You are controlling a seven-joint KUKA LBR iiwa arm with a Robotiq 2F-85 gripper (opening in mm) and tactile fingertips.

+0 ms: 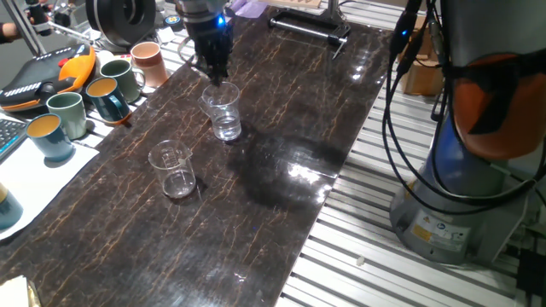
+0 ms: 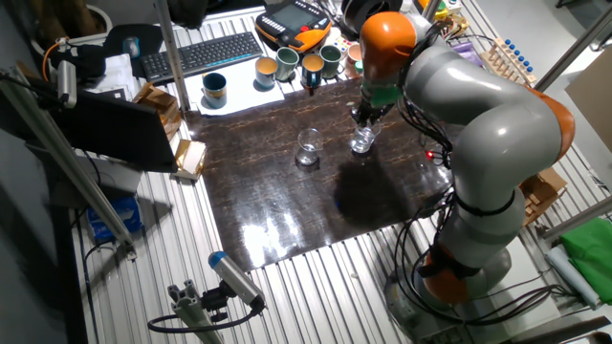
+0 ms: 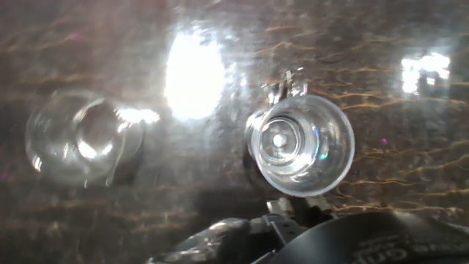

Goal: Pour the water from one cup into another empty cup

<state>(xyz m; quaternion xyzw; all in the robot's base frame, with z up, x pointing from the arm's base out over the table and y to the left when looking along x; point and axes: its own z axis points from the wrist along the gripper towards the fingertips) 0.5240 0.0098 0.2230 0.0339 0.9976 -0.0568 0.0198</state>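
The taller clear tumbler (image 1: 223,111) stands upright on the dark marbled table (image 1: 281,196), with a glinting layer of water (image 1: 227,130) at its bottom. My gripper (image 1: 217,77) hangs straight above it, fingers well above its rim. In the hand view the tumbler (image 3: 300,143) sits below my two fingertips (image 3: 287,86), which stand only a little apart, so the gripper (image 3: 293,147) is not around it. The shorter clear glass (image 1: 173,169) stands upright nearer the table's front left, apart from the tumbler, and looks empty; it also shows in the hand view (image 3: 80,139) and the other fixed view (image 2: 308,148).
Several coloured ceramic mugs (image 1: 124,78) stand along the table's left edge beside an orange teach pendant (image 1: 51,72). A black bar (image 1: 309,29) lies at the far end. The robot base (image 1: 473,170) stands off the right side on the slatted metal bench.
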